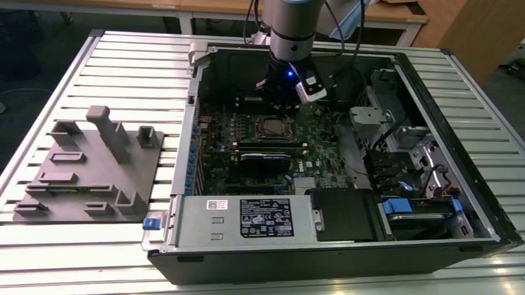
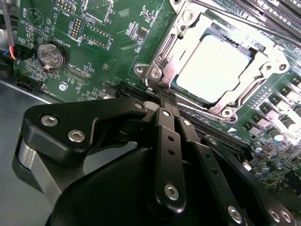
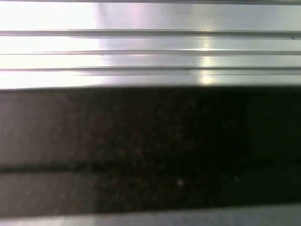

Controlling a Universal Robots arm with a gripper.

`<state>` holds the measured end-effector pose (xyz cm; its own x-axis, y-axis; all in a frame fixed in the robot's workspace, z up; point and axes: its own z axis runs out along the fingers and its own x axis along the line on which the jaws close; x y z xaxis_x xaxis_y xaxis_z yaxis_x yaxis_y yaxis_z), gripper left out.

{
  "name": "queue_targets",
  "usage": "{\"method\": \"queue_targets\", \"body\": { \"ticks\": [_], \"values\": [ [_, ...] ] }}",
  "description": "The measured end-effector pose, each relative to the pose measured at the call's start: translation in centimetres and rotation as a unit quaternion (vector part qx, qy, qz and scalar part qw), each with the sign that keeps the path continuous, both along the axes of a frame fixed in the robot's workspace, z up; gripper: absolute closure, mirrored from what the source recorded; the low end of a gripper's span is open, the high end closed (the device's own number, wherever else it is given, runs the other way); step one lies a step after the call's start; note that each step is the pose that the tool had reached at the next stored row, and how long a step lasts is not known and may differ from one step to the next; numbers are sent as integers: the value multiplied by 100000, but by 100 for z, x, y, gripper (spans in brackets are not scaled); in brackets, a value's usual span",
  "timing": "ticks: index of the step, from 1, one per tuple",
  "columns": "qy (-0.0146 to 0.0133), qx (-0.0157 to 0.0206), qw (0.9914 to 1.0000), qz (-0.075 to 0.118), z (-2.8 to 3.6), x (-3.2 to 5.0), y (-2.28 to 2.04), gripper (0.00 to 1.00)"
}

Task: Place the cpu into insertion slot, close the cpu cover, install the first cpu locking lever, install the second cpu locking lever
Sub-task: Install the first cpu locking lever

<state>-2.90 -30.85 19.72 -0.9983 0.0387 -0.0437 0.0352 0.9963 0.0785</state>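
Observation:
The cpu (image 2: 211, 66), a square chip with a bright silver top, lies flat in the insertion slot (image 1: 275, 128) on the green board. The cpu cover (image 2: 186, 40), a silvery frame with a window, lies down around it. In the second wrist view my gripper (image 2: 162, 96) has its black fingers (image 2: 165, 136) drawn together, the tips right at the socket's corner beside a screw. No locking lever sits between the tips. In the exterior view the gripper (image 1: 279, 101) hangs just behind the socket inside the open case.
The case wall (image 1: 197, 110) and a drive cage (image 1: 410, 153) flank the board. A black card (image 1: 264, 158) stands in front of the socket and memory slots (image 2: 277, 14) run beside it. A grey fixture block (image 1: 90, 166) sits on the slatted table at the exterior view's left.

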Motion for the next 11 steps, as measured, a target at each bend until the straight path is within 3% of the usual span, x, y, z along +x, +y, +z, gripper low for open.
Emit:
{"method": "queue_targets", "body": {
  "ticks": [11],
  "values": [
    [22,-30,100000,-5,32,-5,-1,89]
  ]
}}
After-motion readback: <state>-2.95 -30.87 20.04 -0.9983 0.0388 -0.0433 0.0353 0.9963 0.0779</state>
